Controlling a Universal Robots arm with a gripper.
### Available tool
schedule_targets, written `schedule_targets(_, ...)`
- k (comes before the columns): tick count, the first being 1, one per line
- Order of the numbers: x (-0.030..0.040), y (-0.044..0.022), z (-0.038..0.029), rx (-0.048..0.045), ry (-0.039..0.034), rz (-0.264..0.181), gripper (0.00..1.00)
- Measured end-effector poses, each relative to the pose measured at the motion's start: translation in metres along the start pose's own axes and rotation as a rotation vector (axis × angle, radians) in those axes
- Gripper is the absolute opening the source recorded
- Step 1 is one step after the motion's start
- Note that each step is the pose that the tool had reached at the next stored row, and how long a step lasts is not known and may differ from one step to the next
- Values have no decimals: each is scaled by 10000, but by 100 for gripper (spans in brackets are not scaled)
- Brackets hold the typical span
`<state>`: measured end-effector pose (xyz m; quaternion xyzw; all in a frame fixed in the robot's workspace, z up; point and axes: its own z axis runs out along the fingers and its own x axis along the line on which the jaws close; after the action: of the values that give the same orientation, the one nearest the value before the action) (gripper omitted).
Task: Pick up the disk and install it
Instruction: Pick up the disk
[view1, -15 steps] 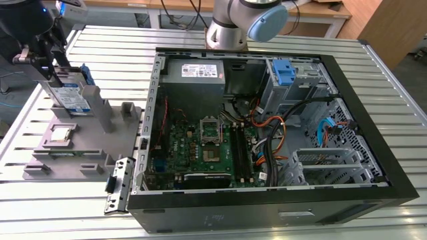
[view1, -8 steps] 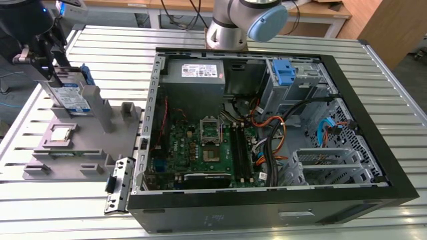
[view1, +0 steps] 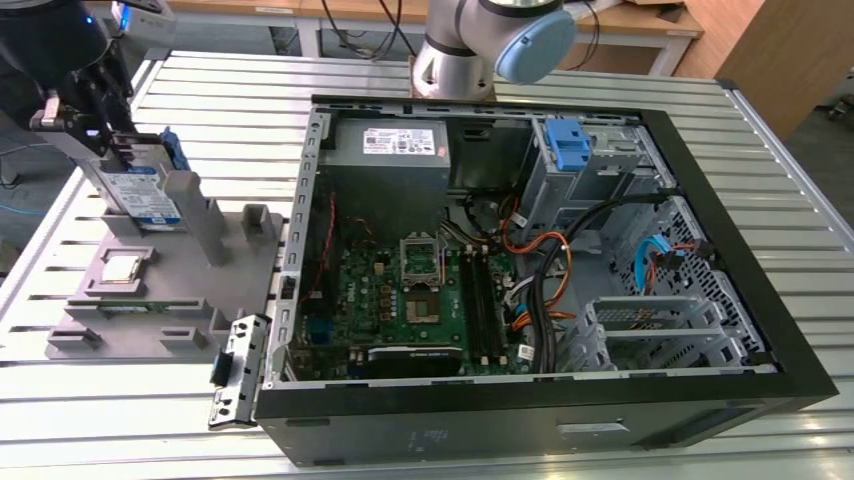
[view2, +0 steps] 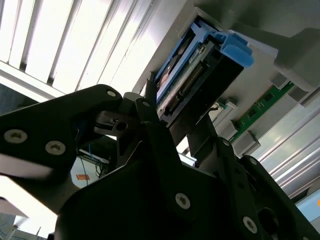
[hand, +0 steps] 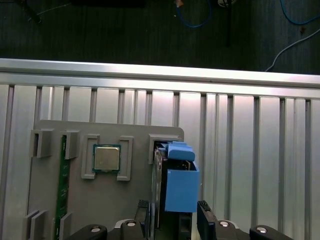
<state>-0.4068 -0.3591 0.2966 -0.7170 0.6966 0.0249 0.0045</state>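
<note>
**Inspector:** Where is the disk (view1: 142, 195) sitting, and how is it lying?

**Assessor:** It is standing on edge in a slot at the far corner of the matt grey moulded fixture (view1: 180, 335). The fixture is resting near the edge of the ribbed aluminium surface (view1: 240, 80) on the exterior view's left. The disk's long axis is running upright. Its flat silver-grey face with the white-and-blue label is facing the exterior camera, and the blue plastic carrier tab is pointing upward.

**Inspector:** What is the end effector (hand: 174, 212) doing?

**Assessor:** It is reaching down over the disk's top end. Its dark fingers (hand: 205, 216) are on either side of the two broad faces, about half open and not yet pressing on the disk between them.

**Inspector:** What else is lying on the fixture?

**Assessor:** A small square metallic chip (hand: 106, 158) is sitting in a shallow pocket beside the disk. A thin green circuit strip (hand: 62, 185) is lying in a groove further along. The open black computer case (view1: 534, 400) is lying alongside, apart from the fixture.

**Inspector:** What is proving hard to verify?

**Assessor:** The slot is hiding the disk's lower end. In the second wrist view, the black bolted housing is covering part of the carrier. In the exterior view, the frame is cutting off the upper part of the end effector.
</note>
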Motion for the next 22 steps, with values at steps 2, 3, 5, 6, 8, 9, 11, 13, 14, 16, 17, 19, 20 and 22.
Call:
schedule_targets(2,0,0,0,0,0,0,51)
schedule_targets(3,0,0,0,0,0,1,51)
schedule_targets(5,0,0,1,0,0,0,51)
schedule_targets(6,0,0,0,0,0,0,51)
schedule_targets(8,-1,0,1,0,0,0,51)
schedule_targets(9,-1,0,1,-9,-1,0,51)
schedule_targets(11,-2,-1,2,-120,-11,6,51)
schedule_targets(13,-1,-1,1,-125,-10,7,51)
schedule_targets(14,-1,-1,1,-126,-10,5,51)
schedule_targets(16,-1,-1,1,-129,-10,6,51)
schedule_targets(17,0,-6,2,-127,-11,5,51)
schedule_targets(19,0,-17,1,-128,-10,5,51)
schedule_targets(20,0,-20,1,-128,-11,5,51)
schedule_targets(22,0,-20,1,-128,-10,6,51)
